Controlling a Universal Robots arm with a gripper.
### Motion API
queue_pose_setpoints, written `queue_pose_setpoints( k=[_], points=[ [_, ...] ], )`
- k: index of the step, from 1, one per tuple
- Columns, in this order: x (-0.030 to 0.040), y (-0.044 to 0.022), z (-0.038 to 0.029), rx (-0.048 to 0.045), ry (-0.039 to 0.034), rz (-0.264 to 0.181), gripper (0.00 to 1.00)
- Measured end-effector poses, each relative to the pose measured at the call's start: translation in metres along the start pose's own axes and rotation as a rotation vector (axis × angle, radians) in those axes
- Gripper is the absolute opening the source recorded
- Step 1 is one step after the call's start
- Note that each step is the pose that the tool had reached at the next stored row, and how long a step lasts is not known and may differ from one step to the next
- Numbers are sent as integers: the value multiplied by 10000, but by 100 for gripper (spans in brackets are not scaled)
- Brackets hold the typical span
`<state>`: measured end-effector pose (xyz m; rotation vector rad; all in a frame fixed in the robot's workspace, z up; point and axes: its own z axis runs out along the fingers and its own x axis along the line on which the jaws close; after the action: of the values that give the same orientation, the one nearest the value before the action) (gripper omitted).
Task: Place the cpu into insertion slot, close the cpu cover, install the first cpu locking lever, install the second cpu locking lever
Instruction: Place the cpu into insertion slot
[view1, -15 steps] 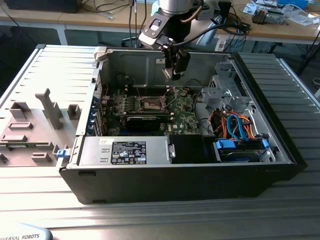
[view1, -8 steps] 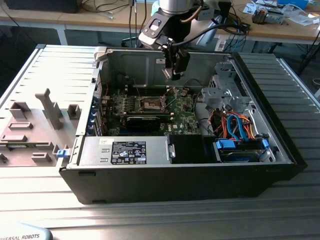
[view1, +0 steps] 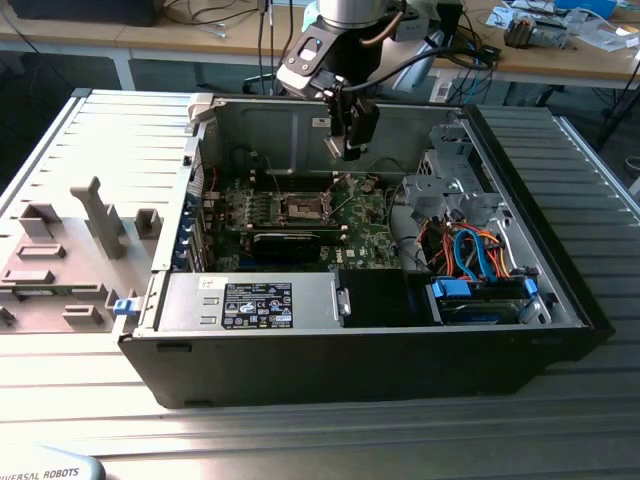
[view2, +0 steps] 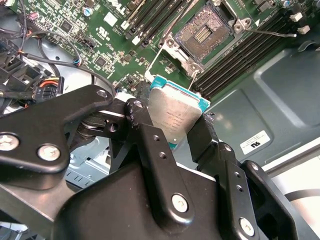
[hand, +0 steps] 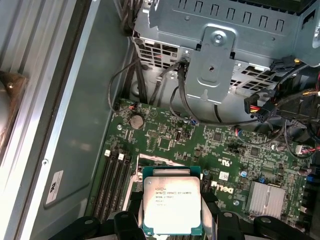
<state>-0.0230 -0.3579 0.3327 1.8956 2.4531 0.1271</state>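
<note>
An open desktop computer case (view1: 300, 365) lies on its side on a ribbed metal table (view1: 560, 420). Inside, a green motherboard (view1: 362, 218) covers the floor. A label-covered grey power supply (view1: 250, 300) sits along the near wall, black memory slots lie just behind it, and a metal drive cage (view1: 450, 180) and a blue drive caddy (view1: 480, 292) with orange and blue cables sit toward the exterior view's right.

The gripper (view1: 352, 150) hangs inside the case above the board, a little toward the exterior view's right of the cpu socket (view1: 300, 207). Its jaws are clamped on the cpu (view2: 175, 112), held flat by two opposite edges between the black fingers (view2: 150, 145).

The second wrist view shows the socket (view2: 204, 32) uncovered, its contact field bare, with a thin wire lever (view2: 272, 32) reaching out from one corner and memory slots (view2: 245, 60) beside it. The first wrist view shows the cpu (hand: 171, 205) from above, metal top up, over the board, with a coin cell (hand: 136, 120) and a finned heat sink (hand: 263, 199) nearby.

Outside the case, toward the exterior view's left, sits a grey fixture tray (view1: 60, 255).
</note>
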Motion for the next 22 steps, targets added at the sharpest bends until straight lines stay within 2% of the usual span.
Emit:
queue_pose_setpoints(
  k=[22],
  points=[
    [0, 0, 0, -6, -27, 303, 54]
  ],
)
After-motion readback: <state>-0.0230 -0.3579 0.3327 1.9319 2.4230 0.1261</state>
